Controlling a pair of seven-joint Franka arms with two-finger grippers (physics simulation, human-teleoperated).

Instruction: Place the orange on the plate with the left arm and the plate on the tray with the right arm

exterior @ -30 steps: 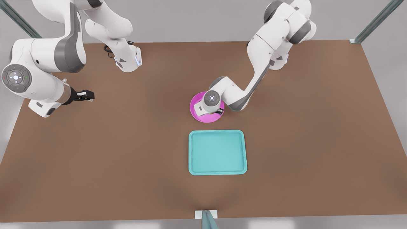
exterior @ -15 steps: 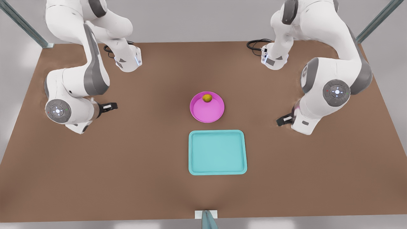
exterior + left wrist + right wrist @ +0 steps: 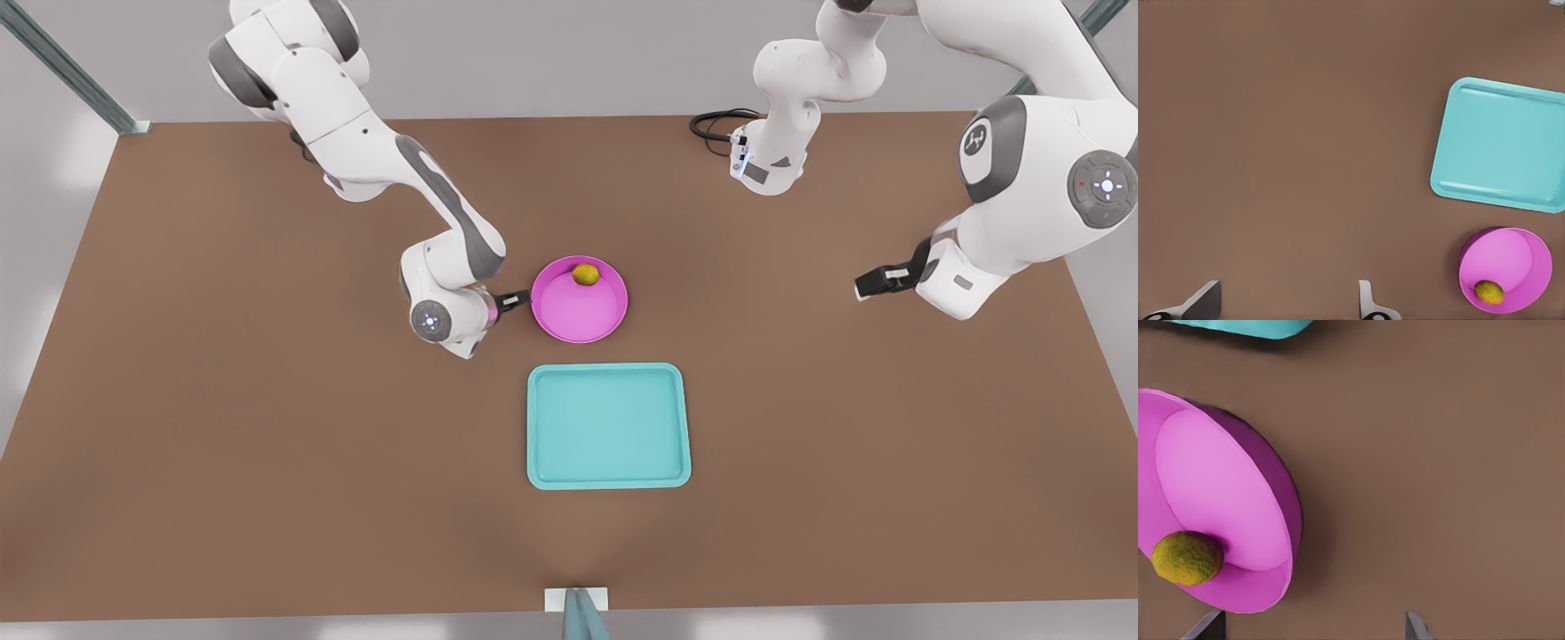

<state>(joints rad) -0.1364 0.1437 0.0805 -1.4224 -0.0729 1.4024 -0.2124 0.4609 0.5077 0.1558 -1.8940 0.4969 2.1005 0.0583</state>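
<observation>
The orange (image 3: 585, 274) lies inside the pink plate (image 3: 578, 313), near its far rim. Just in front of the plate on the brown table sits the teal tray (image 3: 609, 427), with nothing on it. My right gripper (image 3: 517, 300) is low at the plate's rim on the front view's left, fingers open. Its wrist view has the plate (image 3: 1218, 487) and orange (image 3: 1187, 558) close ahead of the open right gripper (image 3: 1311, 630). My left gripper (image 3: 876, 283) hovers open far off at the front view's right. From there the left gripper (image 3: 1285, 310) faces the tray (image 3: 1505, 147), plate (image 3: 1511, 257) and orange (image 3: 1489, 292).
Both arm bases stand at the table's back edge, with a black cable (image 3: 711, 124) coiled by the one on the front view's right. A small bracket (image 3: 576, 606) sits at the front edge. Metal posts rise at the back corners.
The right arm swung in from the front view's left to the plate's rim. The left arm drew back and up toward the front view's right. Plate and tray stayed put; the orange shifted slightly to the front view's right within the plate.
</observation>
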